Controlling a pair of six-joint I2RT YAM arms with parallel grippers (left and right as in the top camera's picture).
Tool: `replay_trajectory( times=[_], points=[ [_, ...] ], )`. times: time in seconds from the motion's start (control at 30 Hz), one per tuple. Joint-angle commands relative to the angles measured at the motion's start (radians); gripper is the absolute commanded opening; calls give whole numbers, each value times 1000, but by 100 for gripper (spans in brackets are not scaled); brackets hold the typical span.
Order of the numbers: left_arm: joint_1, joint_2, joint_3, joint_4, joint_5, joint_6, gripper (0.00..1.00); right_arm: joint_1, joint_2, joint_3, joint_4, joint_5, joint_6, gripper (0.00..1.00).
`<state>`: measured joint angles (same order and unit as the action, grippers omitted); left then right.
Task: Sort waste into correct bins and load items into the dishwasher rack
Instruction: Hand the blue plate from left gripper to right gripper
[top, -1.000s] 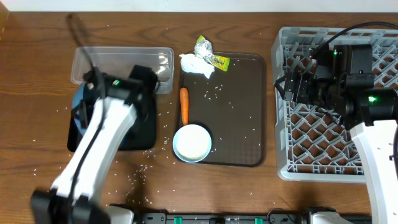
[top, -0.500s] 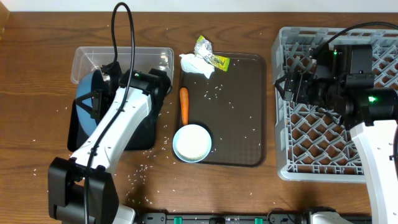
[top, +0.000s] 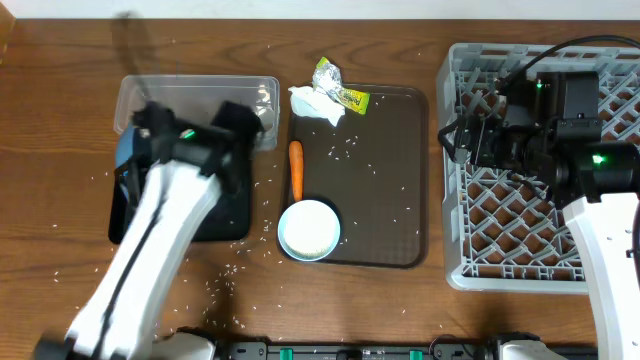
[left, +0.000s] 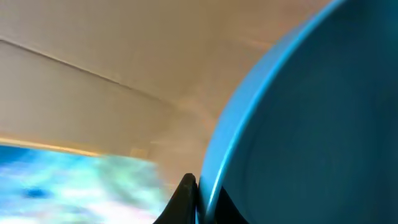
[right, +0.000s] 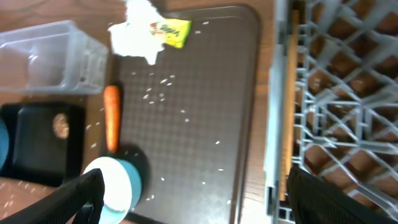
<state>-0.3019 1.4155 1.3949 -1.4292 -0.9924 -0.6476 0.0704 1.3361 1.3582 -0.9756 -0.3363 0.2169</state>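
A brown wooden tabletop (top: 40, 150) fills the overhead view, evenly lit, grain running left to right. Off the tabletop, the left wrist view catches a pale beige surface (left: 124, 37) crossed by a thin seam (left: 62, 61), a blurred bluish patch (left: 56, 183) beneath it.

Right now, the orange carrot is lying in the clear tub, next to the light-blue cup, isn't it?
Not in the clear tub. The carrot lies along the left edge of the brown tray, next to the light-blue cup. The overhead view shows it.

Plate (top: 123, 152) and left arm (top: 160, 215), seemingly leftward.
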Motion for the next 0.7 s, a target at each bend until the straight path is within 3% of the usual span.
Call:
replay_trajectory(
  times=[0.0,0.1,0.17,0.4,0.5,0.67],
  points=[
    [1,-156,75,112,390,187,6,14,-1,2,18,-175,-112,87],
    [1,-257,73,254,713,286,6,29,-1,2,61,-332,-164,86],
    [1,-299,70,315,849,299,6,46,-1,2,93,-402,-166,86],
    [1,-298,58,332,909,311,6,143,-1,2,192,-499,-225,88],
    [-11,-286,58,364,999,311,6,195,0,2,220,-496,-222,86],
    [-83,-284,58,452,1057,310,6,300,14,2,220,-246,-127,76]
  ],
)
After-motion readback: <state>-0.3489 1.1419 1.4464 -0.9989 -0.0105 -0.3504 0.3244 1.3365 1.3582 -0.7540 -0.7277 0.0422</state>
